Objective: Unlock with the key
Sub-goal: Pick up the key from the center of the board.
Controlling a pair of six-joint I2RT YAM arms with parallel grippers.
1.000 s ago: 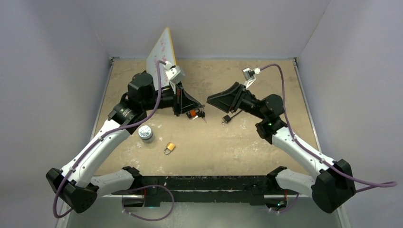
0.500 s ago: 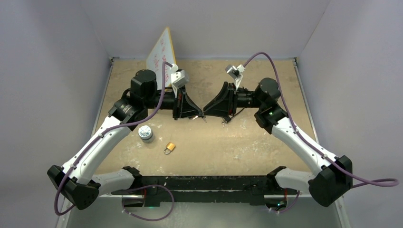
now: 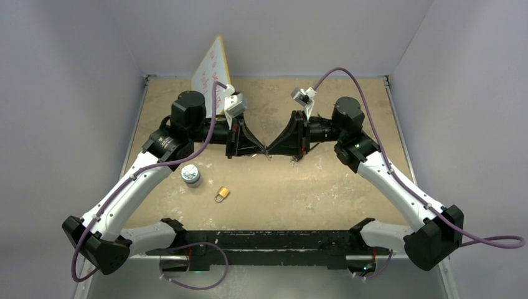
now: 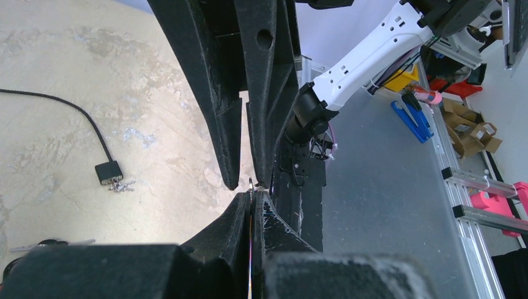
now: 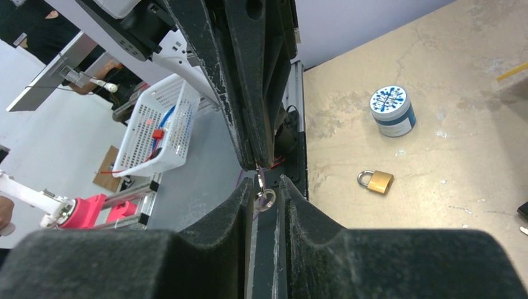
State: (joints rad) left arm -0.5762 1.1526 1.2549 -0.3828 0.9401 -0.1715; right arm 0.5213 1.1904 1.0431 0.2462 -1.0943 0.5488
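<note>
Your left gripper (image 4: 252, 204) has its fingers pressed flat together, pinching a small metal key (image 5: 264, 194) by one end. The key's ring and free end stick out past the fingertips. Your right gripper (image 4: 248, 182) meets it tip to tip, with its two fingers a narrow way apart and the key's ring in the gap between them. In the right wrist view you can see a sliver of space on either side of the ring, so those fingers bracket the key rather than clamp it. You cannot tell whether one pad brushes it.

The brass padlock (image 3: 222, 194) lies flat on the sandy table (image 3: 299, 193), and neither gripper touches it. The key hangs in the air beyond the padlock, farther from the arm bases and off to its right, well apart from it.

A small round tin (image 3: 191, 175) with a blue-and-white lid stands near the padlock, just beyond it and to its left. A black cord (image 4: 75, 112) ending in a small black block lies on the table, farther to the padlock's right than the key. A white board (image 3: 212, 65) with red marks leans upright far beyond the padlock.
</note>
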